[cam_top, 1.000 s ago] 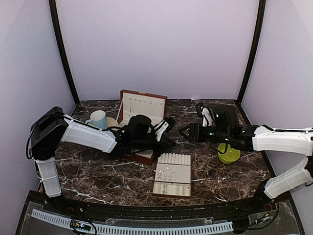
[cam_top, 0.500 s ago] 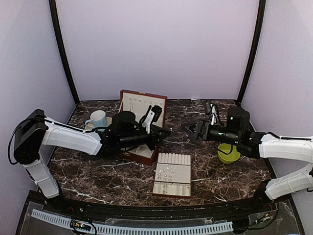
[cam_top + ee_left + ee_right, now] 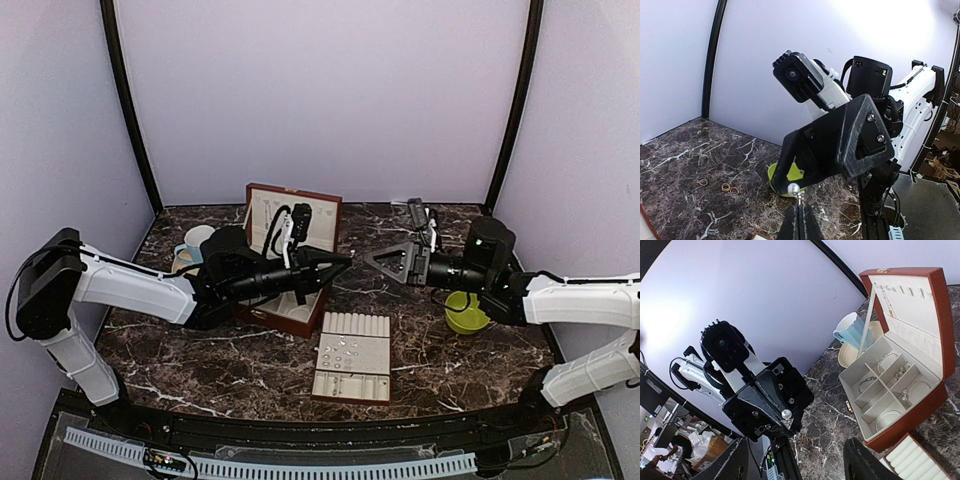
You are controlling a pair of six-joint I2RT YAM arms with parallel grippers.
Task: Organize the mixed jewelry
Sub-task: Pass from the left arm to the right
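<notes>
My left gripper (image 3: 800, 212) is shut on the post of a small silvery stud (image 3: 794, 188), part of the mixed jewelry, with its ball sticking out past the tips. In the top view it (image 3: 345, 260) points right, held above the table just right of the reddish-brown box (image 3: 295, 212). My right gripper (image 3: 375, 259) faces it tip to tip. Its fingers (image 3: 735, 462) stand wide apart, open around nothing. The stud (image 3: 786, 413) shows between them, farther off. Silvery bracelets (image 3: 888, 360) lie in the box's compartments. Tiny pieces (image 3: 343, 347) sit on the cream ring tray (image 3: 372, 352).
A blue mug (image 3: 197, 240) on a saucer stands left of the box. A lime-green bowl (image 3: 467, 314) sits under the right forearm. Small gold rings (image 3: 726, 187) lie on the marble near it. The box lid (image 3: 910, 292) stands upright.
Both arms have stretched out flatter and now point straight at each other. The left gripper has kept the stud. The right gripper has lifted and edged left toward it.
</notes>
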